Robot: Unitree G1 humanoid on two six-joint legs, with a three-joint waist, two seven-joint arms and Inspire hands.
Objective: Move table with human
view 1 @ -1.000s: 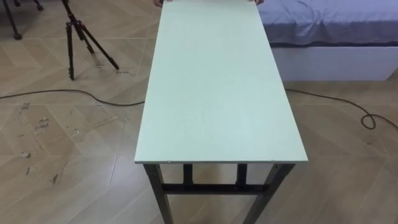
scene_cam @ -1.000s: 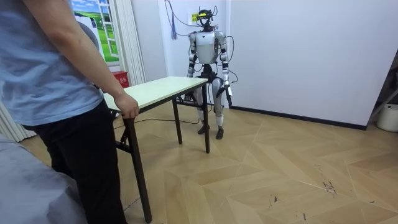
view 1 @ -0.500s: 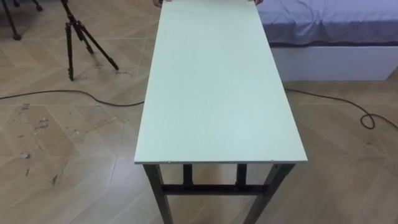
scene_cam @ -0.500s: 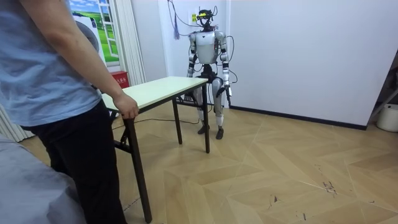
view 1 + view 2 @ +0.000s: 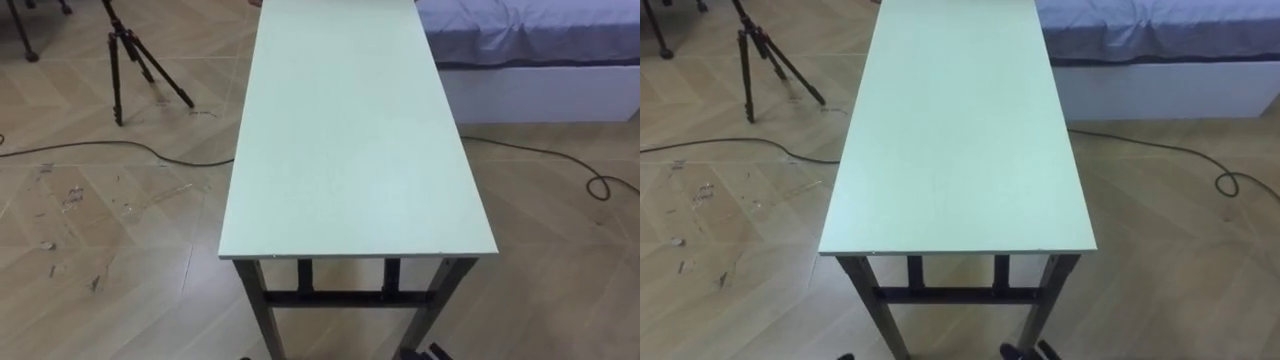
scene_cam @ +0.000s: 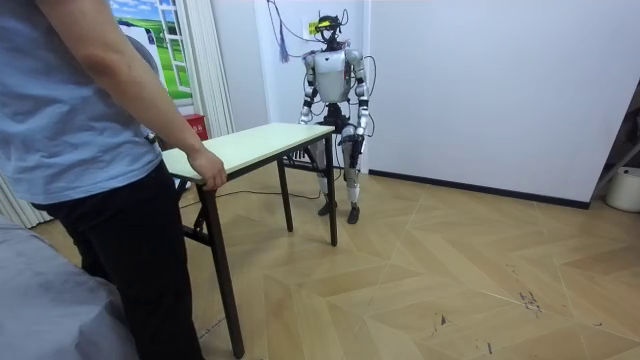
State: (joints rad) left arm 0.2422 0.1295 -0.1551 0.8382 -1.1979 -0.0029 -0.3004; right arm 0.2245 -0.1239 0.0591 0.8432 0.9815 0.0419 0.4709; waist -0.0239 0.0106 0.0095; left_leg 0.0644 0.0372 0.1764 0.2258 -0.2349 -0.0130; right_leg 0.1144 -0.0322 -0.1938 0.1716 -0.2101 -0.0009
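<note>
Left hand (image 6: pixel 366 149), robot's: hung at the hip, clear of the surface (image 5: pixel 350 150); its state cannot be told. Surface: stood on the floor (image 5: pixel 110 210) before the robot, far end gripped by a person's hand (image 6: pixel 207 168), presumably readied for a shared lift.

**Pale green table stands on parquet floor**

The long table (image 5: pixel 350 150), a pale green top on dark metal legs, stands on a herringbone wood floor (image 5: pixel 100 250) marked with scuffs. A person's hand (image 6: pixel 208 170) grips the corner of the end away from the robot. To the robot's left, a black tripod (image 5: pixel 116 70) stands on the floor and a dark cable (image 5: pixel 100 144) runs across the boards to the table's side. To the right, a low white bed (image 5: pixel 540 95) rests on the floor near the table's far corner, a grey-blue sheet (image 5: pixel 530 30) spread over it.
</note>
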